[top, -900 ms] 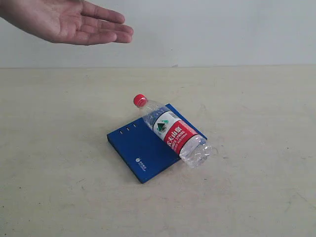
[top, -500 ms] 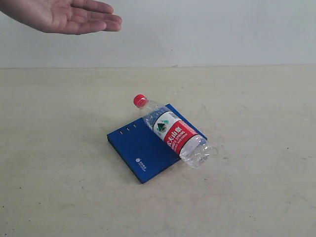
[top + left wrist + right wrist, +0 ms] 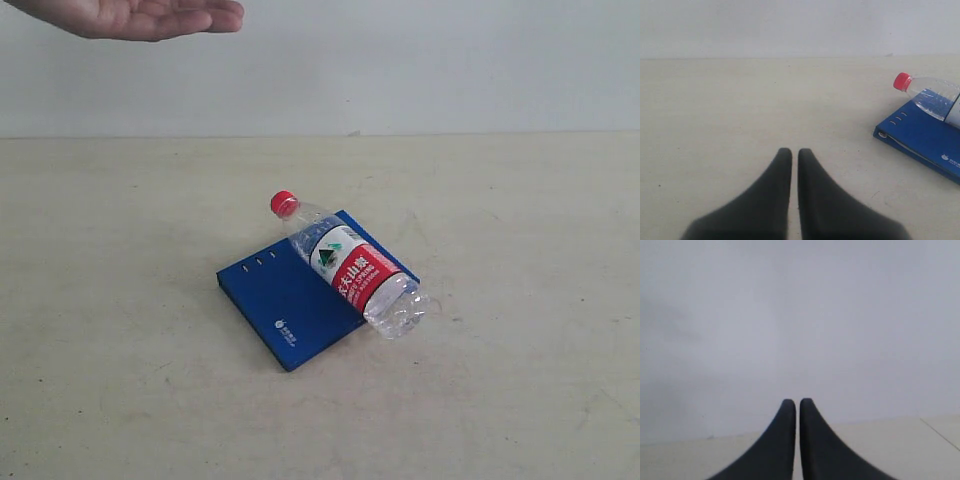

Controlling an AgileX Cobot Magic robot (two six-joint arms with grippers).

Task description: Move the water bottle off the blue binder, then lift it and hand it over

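The water bottle lies on its side across the blue binder in the exterior view, red cap pointing to the far left, its base overhanging the binder's right edge. Neither arm shows in that view. In the left wrist view my left gripper is shut with nothing between its fingers, well above the table; the water bottle's capped end and the blue binder's corner sit well away from it at the frame's edge. My right gripper is shut and empty, facing a bare wall; bottle and binder are out of its view.
A person's open hand, palm up, hovers at the top left of the exterior view above the table's far side. The beige table spreads on all sides of the binder, with a pale wall behind.
The hand has drawn up and to the left, now partly out of frame. Bottle and binder have not moved.
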